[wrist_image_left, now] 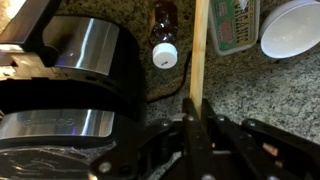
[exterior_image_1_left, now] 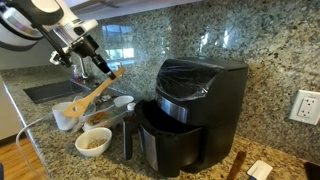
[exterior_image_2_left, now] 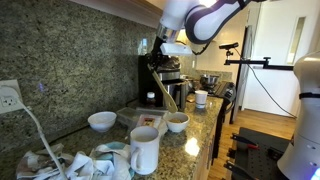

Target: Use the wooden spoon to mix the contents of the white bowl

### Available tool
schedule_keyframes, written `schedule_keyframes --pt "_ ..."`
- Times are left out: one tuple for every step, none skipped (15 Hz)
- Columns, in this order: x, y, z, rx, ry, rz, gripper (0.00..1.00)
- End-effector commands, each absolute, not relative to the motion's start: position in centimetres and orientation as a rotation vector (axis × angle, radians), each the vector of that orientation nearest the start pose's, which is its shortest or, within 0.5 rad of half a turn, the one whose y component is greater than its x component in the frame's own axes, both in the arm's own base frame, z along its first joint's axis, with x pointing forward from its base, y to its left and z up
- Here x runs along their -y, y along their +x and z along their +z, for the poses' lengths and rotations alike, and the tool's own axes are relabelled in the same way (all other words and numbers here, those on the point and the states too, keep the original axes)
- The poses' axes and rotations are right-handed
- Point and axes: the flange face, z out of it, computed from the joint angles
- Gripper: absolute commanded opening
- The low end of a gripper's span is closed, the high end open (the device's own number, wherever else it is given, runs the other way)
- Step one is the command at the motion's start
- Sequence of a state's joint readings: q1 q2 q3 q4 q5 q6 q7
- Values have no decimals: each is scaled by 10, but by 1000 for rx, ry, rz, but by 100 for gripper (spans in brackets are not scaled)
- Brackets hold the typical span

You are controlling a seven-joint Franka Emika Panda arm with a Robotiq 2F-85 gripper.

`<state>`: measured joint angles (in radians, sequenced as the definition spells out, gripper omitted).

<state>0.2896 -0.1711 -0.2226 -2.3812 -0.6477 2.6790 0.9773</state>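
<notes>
My gripper [exterior_image_1_left: 101, 64] is shut on the handle of the wooden spoon [exterior_image_1_left: 90, 95] and holds it tilted in the air, head down, above the counter. It also shows in an exterior view [exterior_image_2_left: 160, 62], with the spoon [exterior_image_2_left: 171, 95] hanging below it. The white bowl [exterior_image_1_left: 93, 142] with tan-brown contents [exterior_image_1_left: 94, 141] stands on the counter below the spoon head and apart from it; it also shows in an exterior view [exterior_image_2_left: 177, 122]. In the wrist view the jaws [wrist_image_left: 195, 118] clamp the spoon handle [wrist_image_left: 200, 50]; its head is out of frame.
A black air fryer [exterior_image_1_left: 190, 110] [exterior_image_2_left: 160, 78] [wrist_image_left: 70, 85] stands close beside the arm. A small tray [exterior_image_1_left: 100, 118] [wrist_image_left: 232, 25], a white-capped bottle [wrist_image_left: 165, 50], a second white bowl [exterior_image_2_left: 102, 121], a white mug [exterior_image_2_left: 144, 150] and a white cup [exterior_image_1_left: 122, 102] crowd the granite counter.
</notes>
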Motion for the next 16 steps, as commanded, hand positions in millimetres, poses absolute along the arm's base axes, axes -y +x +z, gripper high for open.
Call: schedule_keyframes --pt "-37 473 445 -735 -3026 -988 5" --pt "-33 467 443 -761 -3022 -985 5" --pt "-30 461 441 -787 -3018 -983 5" --pt "-27 455 438 -813 -3015 -984 5" --pt "-25 449 435 -839 -3016 -988 5" --pt "-22 444 432 -866 -3012 -986 5" --pt "-22 439 428 -885 -3012 -987 5" --pt "-22 435 425 -904 -3010 -990 5" --pt "-22 432 422 -917 -3007 -997 5" --pt "-23 429 420 -929 -3006 -1005 5" --pt "-25 427 419 -940 -3006 -1013 5" --pt "-26 426 417 -946 -3004 -1018 5" --pt "-28 425 415 -953 -3002 -1032 5" --pt "-30 424 415 -959 -3002 -1045 5" --pt "-32 425 414 -961 -3002 -1060 5" --pt "-33 425 414 -961 -3002 -1074 5"
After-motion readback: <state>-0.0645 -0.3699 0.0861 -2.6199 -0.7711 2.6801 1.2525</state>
